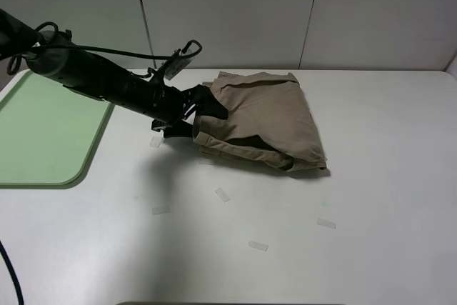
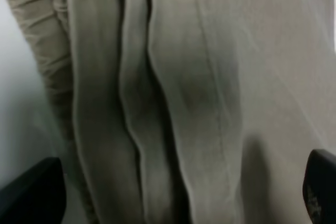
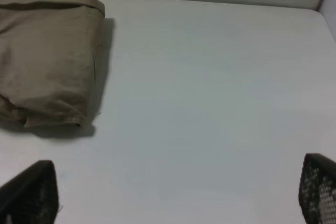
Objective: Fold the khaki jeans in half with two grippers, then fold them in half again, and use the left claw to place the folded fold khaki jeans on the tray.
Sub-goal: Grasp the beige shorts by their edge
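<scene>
jeans (image 1: 260, 119): folded stack on table (image 1: 385, 176), right of tray (image 1: 43, 133) | left claw (image 1: 194, 113): jaws apart at the stack's left edge, nothing clamped | right gripper (image 3: 173, 192): wide open, off the cloth | handling: soft, limp, layers may splay; pinch all layers at the edge

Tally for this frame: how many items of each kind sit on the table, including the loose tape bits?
Khaki jeans: 1, folded
Green tray: 1, nothing on it
Clear tape bits: 6 that I can make out, for example; a few fainter marks are uncertain
Total: 8
</scene>
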{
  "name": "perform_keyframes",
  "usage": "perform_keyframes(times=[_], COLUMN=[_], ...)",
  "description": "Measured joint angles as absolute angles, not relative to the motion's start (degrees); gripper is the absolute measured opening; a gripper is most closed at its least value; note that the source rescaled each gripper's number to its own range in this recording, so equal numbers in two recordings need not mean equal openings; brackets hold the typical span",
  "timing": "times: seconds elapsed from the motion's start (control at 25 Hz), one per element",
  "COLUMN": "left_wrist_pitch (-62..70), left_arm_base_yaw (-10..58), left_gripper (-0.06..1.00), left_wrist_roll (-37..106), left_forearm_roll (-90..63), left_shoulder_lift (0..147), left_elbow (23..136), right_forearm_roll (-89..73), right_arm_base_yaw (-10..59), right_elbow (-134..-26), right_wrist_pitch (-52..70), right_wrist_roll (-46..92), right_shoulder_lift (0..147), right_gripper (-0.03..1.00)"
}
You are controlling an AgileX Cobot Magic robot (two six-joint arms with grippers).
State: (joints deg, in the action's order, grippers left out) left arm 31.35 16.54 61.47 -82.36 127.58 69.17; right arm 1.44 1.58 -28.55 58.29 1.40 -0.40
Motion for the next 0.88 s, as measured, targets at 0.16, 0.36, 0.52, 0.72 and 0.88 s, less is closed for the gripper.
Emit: perform_keyframes(times=[0.16, 0.36, 0.52, 0.72, 0.88], left_wrist_pitch=[30.0, 27.6, 26.5, 25.7, 25.3], left_arm_base_yaw=[17.9, 19.4, 20.3, 20.8, 20.8], left_gripper=[0.93, 0.90, 0.80, 0.73, 0.71], left_wrist_roll=[62.4, 62.7, 62.8, 62.6, 60.4], left_forearm_roll=[-84.0, -85.9, -86.5, -86.5, -86.6], left_shoulder_lift=[127.6, 127.5, 127.6, 127.7, 127.7], left_elbow=[69.2, 69.2, 69.2, 69.2, 69.2], right_forearm_roll=[1.4, 1.4, 1.4, 1.4, 1.4], right_arm_base_yaw=[1.6, 1.6, 1.6, 1.6, 1.6], right_elbow=[-28.5, -28.5, -28.5, -28.5, -28.5], right_wrist_pitch=[58.3, 58.3, 58.3, 58.3, 58.3], right_wrist_roll=[1.4, 1.4, 1.4, 1.4, 1.4], right_shoulder_lift=[-0.4, -0.4, -0.4, -0.4, -0.4], right_gripper=[1.00, 1.00, 1.00, 1.00, 1.00])
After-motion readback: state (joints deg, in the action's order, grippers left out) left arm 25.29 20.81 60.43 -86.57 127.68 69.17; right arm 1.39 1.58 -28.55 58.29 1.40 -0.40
